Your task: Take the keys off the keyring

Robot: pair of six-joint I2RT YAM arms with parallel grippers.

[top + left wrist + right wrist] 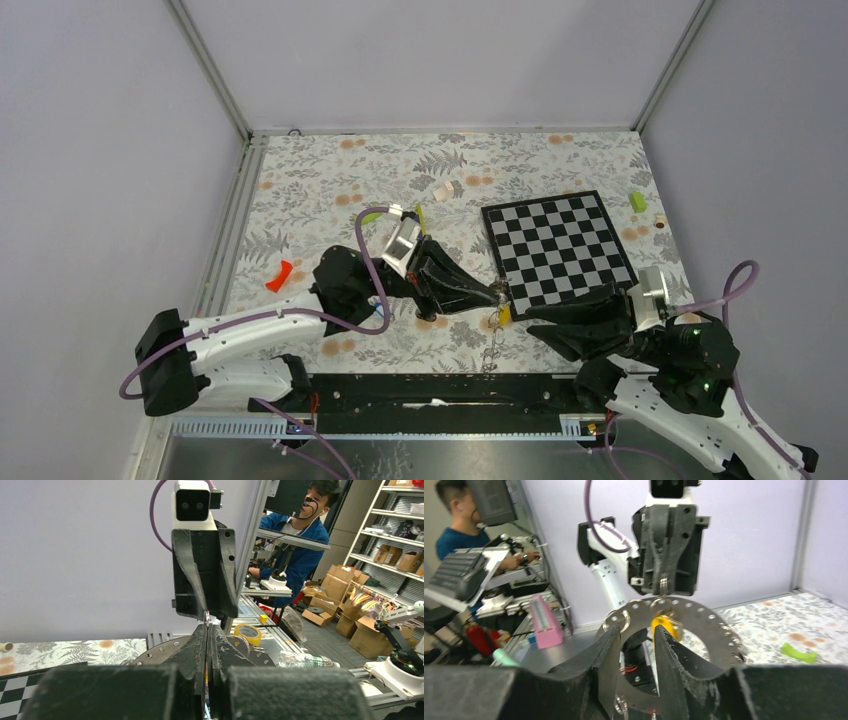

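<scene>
Left gripper (497, 293): jaws pinched tight on the keyring (719, 630) at its 12 o'clock rim. The ring is held upright off the table, face toward the right arm.
Right gripper (636, 630): fingers narrowly parted, holding nothing, tips just before the ring's face.
Yellow key (664, 626): hangs under the upper rim, at 1 o'clock from the right gripper's gap, just beside one finger.
Judgement: the right arm is free and nearer; a small shift toward 1 o'clock should bracket the tag.

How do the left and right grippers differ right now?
The left gripper is shut, pinching the rim of the keyring; the right gripper has its fingers apart, with no clear grip. In the top view the left gripper reaches in from the left, the right gripper from the right. Both are black two-finger grippers meeting at the keyring.
</scene>
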